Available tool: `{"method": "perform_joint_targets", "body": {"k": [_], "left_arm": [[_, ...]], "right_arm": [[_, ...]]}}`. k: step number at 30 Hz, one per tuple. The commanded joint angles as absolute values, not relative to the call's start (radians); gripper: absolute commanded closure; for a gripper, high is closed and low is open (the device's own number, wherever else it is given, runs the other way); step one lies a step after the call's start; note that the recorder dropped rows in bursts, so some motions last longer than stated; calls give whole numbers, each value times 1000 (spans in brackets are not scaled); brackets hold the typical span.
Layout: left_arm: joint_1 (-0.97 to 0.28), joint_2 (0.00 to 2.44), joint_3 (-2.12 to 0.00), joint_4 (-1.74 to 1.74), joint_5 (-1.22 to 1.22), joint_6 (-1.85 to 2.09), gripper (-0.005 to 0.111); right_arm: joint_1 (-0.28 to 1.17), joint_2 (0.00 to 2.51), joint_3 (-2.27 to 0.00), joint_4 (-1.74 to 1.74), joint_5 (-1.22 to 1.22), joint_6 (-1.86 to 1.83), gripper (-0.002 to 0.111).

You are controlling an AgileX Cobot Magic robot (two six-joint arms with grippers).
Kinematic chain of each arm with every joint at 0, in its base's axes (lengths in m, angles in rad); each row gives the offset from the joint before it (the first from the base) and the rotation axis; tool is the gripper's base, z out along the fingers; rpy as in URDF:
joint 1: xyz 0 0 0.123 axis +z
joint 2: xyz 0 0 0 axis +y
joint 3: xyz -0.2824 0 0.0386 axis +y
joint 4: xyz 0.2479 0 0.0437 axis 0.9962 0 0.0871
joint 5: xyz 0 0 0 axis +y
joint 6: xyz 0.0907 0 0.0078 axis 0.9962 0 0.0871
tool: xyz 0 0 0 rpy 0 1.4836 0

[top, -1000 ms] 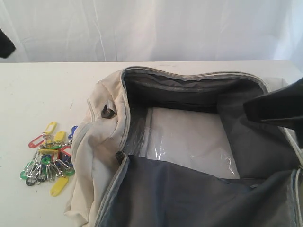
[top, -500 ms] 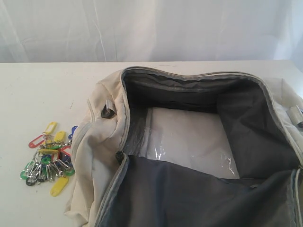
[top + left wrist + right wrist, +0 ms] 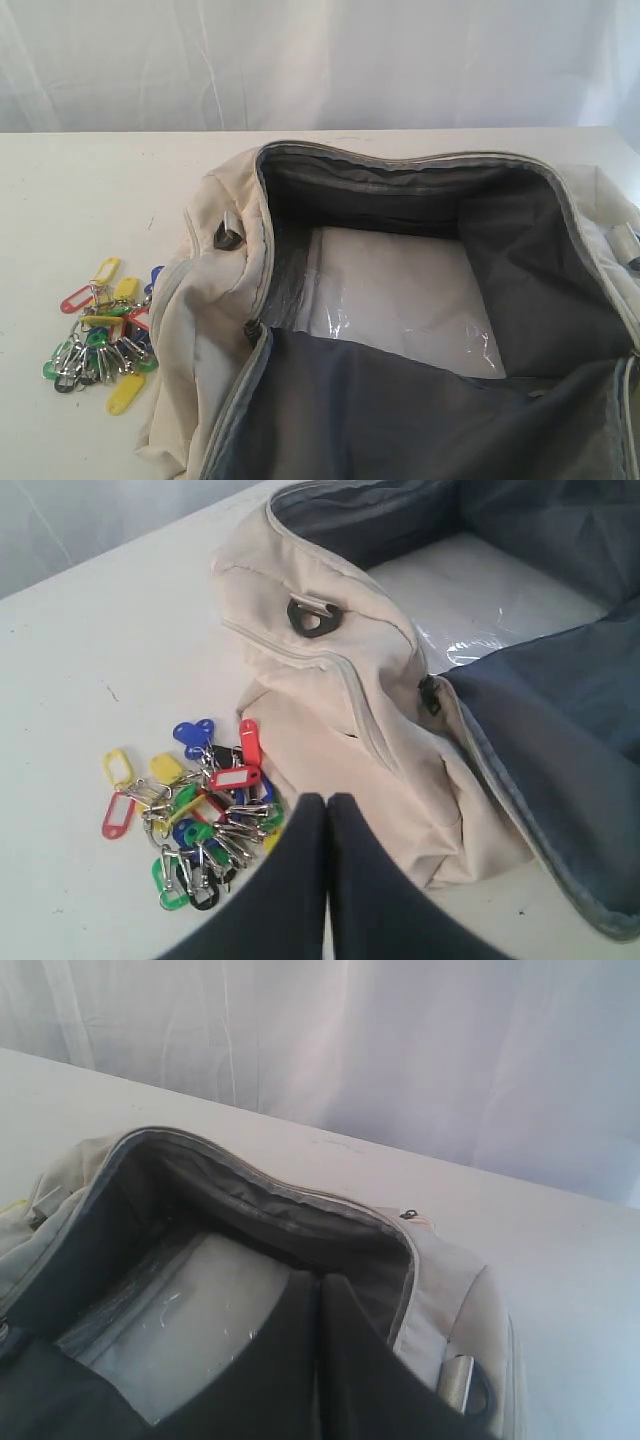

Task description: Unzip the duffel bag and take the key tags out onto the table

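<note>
The cream duffel bag (image 3: 215, 300) lies unzipped and wide open on the white table (image 3: 80, 190), showing dark grey lining and a pale plastic-covered bottom panel (image 3: 400, 295). The key tags (image 3: 100, 335), a cluster of yellow, red, green and blue tags on metal rings, lie on the table beside the bag's left end. Neither gripper shows in the exterior view. In the left wrist view my left gripper (image 3: 327, 802) is shut and empty, hovering over the key tags (image 3: 200, 805) and the duffel bag's end (image 3: 330, 680). My right gripper (image 3: 320, 1280) is shut and empty above the open duffel bag (image 3: 440, 1290).
A black strap ring (image 3: 228, 237) sits on the bag's left end, another strap ring (image 3: 468, 1385) on its right end. A white curtain (image 3: 320, 60) hangs behind the table's far edge.
One second ago the right arm's dark gripper hung over the bag's right side and a dark arm part showed at the upper left; both have left the exterior view. Bag and key tags are unmoved.
</note>
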State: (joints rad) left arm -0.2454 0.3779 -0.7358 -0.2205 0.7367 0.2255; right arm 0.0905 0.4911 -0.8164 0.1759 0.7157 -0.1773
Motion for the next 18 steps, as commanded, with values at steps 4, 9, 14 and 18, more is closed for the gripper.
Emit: {"method": "perform_joint_targets", "body": {"k": [4,9,14,18], "left_arm": [[-241,377,-730,-239,727,215,107],[-241,377,-730,-239,727,215,107],[-204,338,-730,-239,726,215,107],[-124,272,-730,-228,722,215,107]], "right_arm": [[93,491,-815,178,711,-172,108],[93,491,-815,178,711,-172,108],[93,491,-815,178,709,-172,108],[93,491,-815,178,709,-172,108]]}}
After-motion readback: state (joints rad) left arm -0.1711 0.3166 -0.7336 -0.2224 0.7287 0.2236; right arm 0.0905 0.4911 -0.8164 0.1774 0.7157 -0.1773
